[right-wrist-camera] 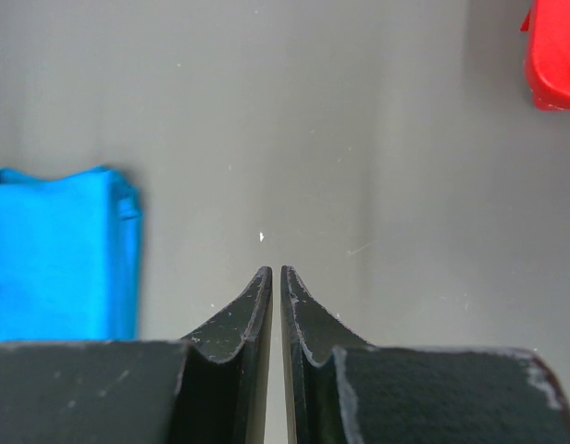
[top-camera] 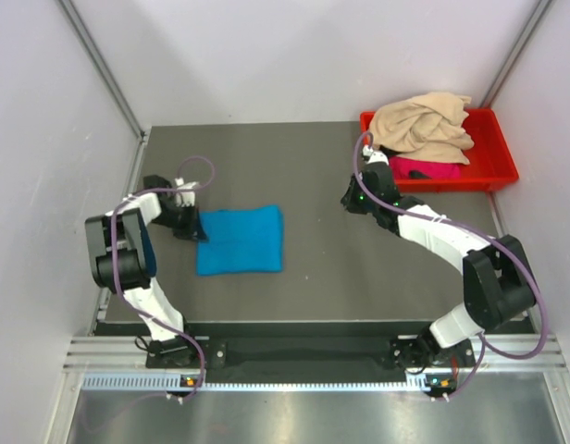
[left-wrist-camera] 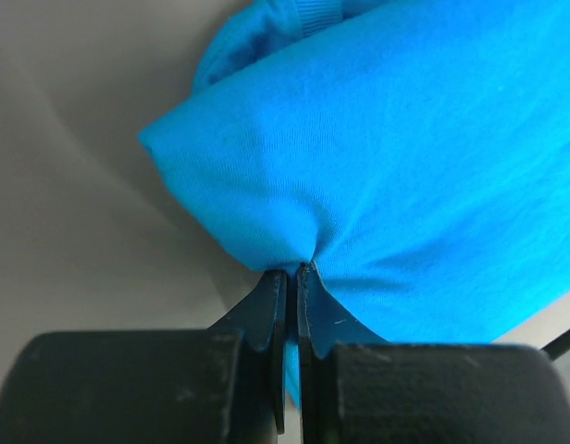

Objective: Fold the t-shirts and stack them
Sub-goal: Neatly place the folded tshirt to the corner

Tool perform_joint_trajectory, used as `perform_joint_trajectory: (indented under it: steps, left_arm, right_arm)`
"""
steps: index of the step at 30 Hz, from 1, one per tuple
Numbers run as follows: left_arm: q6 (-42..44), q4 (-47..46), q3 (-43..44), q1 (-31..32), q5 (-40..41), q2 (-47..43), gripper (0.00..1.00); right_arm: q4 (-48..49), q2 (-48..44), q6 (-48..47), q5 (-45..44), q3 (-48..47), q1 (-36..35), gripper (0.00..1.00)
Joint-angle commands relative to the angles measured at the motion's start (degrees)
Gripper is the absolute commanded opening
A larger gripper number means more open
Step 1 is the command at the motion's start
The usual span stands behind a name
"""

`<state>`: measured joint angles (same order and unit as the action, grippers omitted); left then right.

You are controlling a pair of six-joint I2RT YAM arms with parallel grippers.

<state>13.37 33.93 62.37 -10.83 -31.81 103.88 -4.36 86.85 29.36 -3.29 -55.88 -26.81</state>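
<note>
Bin [top-camera: 500, 176] (red) held beige t-shirt [top-camera: 422, 125] over pink t-shirt [top-camera: 426, 169]; left end effector [left-wrist-camera: 292, 270] pinched turquoise t-shirt [left-wrist-camera: 405, 166] at its edge; right end effector [right-wrist-camera: 273, 270] sat closed, empty.

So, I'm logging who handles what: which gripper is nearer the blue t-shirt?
Left. The left gripper is shut on the left edge of the blue t-shirt. The right gripper, shut and empty, hangs over bare table off the shirt's right side, nearer the red bin.
</note>
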Motion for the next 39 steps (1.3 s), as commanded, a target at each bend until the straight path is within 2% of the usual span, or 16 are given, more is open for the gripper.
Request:
perform_joint_trajectory:
  steps: [1, 6, 9, 15, 20, 27, 28, 30, 31, 32, 33, 34, 39]
  left_arm:
    - [16.85, 11.50, -1.28, -8.57, 12.90, -1.74, 0.00]
    - [29.49, 13.87, -1.99, -19.82, 19.24, -5.08, 0.00]
    - [34.95, 15.28, -1.38, -24.48, 22.67, -5.09, 0.00]
    - [40.50, 13.89, 1.53, -32.48, 26.26, -2.89, 0.00]
    - [41.92, 8.61, 3.71, -33.91, 30.93, -1.22, 0.00]
    - [40.95, 8.61, 6.80, -33.91, 29.88, 0.10, 0.00]
    - [40.69, 7.74, 6.71, -33.91, 30.40, -0.16, 0.04]
    - [39.73, 7.46, 7.15, -33.91, 29.18, -0.78, 0.22]
    - [39.46, 7.99, 7.41, -33.91, 28.31, -1.04, 0.48]
    - [39.11, 8.60, 8.29, -33.82, 27.08, -1.22, 0.66]
    - [38.50, 9.48, 8.47, -33.82, 26.72, -1.91, 0.78]
    - [38.23, 9.48, 8.47, -33.82, 26.80, -2.44, 0.83]
    - [35.77, 6.77, 6.63, -33.38, 27.15, -10.16, 0.85]
  right_arm:
    - [-0.56, -3.26, -1.59, -0.58, -0.64, 0.53, 0.08]
    - [-1.97, -3.88, -2.91, -1.63, -1.16, 0.62, 0.08]
    - [-2.58, -4.40, -3.35, -1.90, -1.69, 0.79, 0.08]
    - [-3.37, -5.11, -4.14, -3.04, -2.74, 1.23, 0.08]
    - [-4.08, -5.29, -4.58, -2.95, -3.45, 1.58, 0.09]
    - [-4.34, -6.69, -4.76, -3.13, -2.84, 1.85, 0.09]
    - [-4.34, -6.78, -4.67, -3.13, -2.75, 1.85, 0.09]
    - [-4.17, -6.78, -5.02, -2.69, -2.66, 1.85, 0.09]
    - [-4.25, -6.69, -4.93, -2.51, -2.74, 1.85, 0.09]
    - [-4.17, -6.69, -4.93, -2.42, -2.83, 1.85, 0.09]
    - [-4.16, -6.95, -4.93, -2.34, -2.83, 1.93, 0.09]
    - [-4.25, -7.04, -4.93, -2.16, -2.83, 1.85, 0.09]
    - [-3.11, -8.44, -4.93, -0.76, -2.22, 1.93, 0.09]
